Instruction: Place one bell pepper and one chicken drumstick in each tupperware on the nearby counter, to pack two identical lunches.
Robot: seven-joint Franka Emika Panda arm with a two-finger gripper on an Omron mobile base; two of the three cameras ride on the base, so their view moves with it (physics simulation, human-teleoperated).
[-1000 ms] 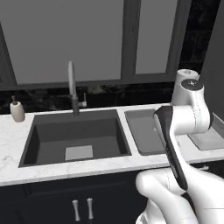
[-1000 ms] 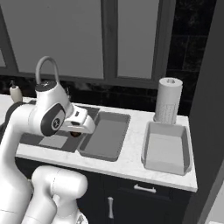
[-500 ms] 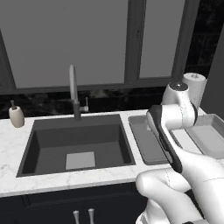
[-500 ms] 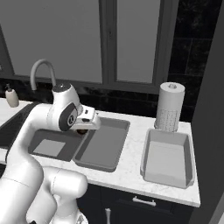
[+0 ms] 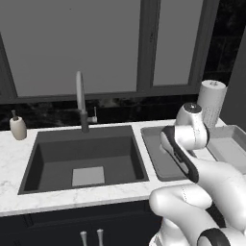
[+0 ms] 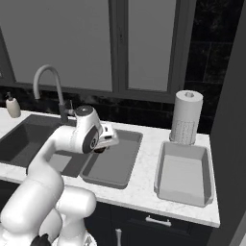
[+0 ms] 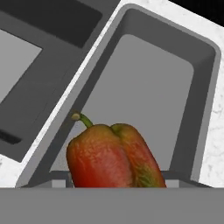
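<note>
While the red-green bell pepper point(image 7: 113, 156) hangs over the near end of a grey tupperware point(image 7: 205, 78), stem up and to the left, the step in hand looks like a drop-off into that tub. The pepper sits low in the hand view, right where the claw's tips would be, so the claw point(image 6: 102, 145) seems to be gripping it, partly closed around its body. To do this well, I would bring the pepper lower and closer to the tub's middle before letting go, so it does not roll onto the rim or off onto the white marble desk point(image 7: 216, 127). The second tupperware point(image 6: 182, 178) sits further right beside a paper towel roll point(image 6: 186, 116), apart from the sink point(image 5: 81, 161). No brand, label or writing can be read anywhere.
</note>
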